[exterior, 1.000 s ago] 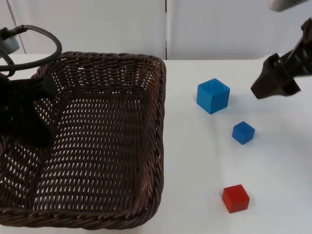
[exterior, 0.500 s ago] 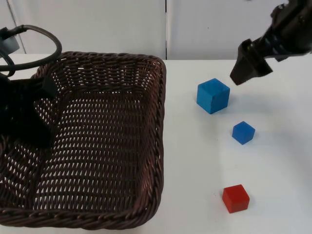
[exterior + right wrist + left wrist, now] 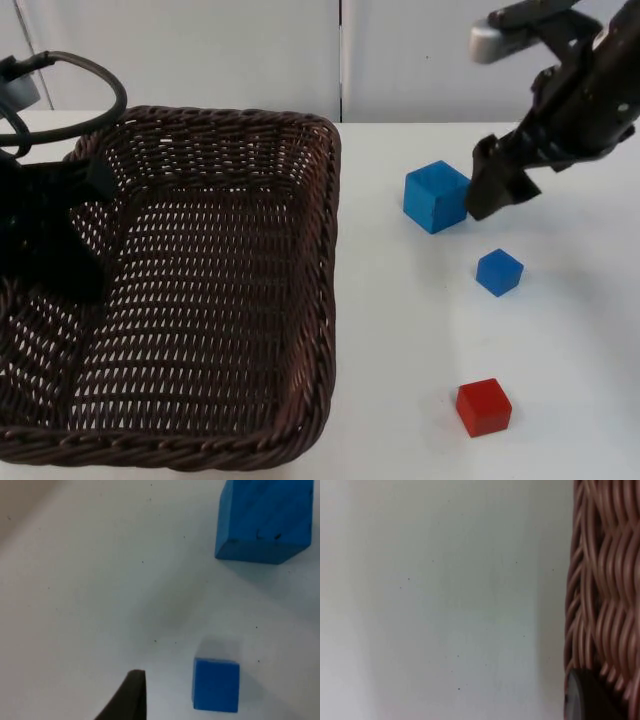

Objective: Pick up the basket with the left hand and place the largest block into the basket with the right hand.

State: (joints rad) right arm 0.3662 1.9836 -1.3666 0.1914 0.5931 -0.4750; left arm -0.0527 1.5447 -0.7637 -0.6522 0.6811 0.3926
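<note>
Hovering with the right end effector (image 3: 492,192) low over the counter (image 3: 580,330), just beside the right face of the largest blue block (image 3: 436,196); whether spread or pressed together, impossible to tell. Not touching the block as far as the top view lets on. Looking down along it in the right wrist view onto the same largest blue block (image 3: 265,520) and the small blue block (image 3: 216,685), both resting flat on the counter, apart from each other.

Sitting toward the counter's far edge, near the grey partition wall (image 3: 200,50), that largest blue block; lying nearer, the small blue block (image 3: 499,272); nearer again, toward the counter's near edge, the red block (image 3: 484,407).

Pinching the left rim of the dark wicker basket (image 3: 325,300) with the left end effector (image 3: 75,215). Showing the woven basket (image 3: 605,580) wall close against the black fingertip (image 3: 585,700) in the left wrist view. Taking up the counter's left side, the basket, with nothing lying inside.
</note>
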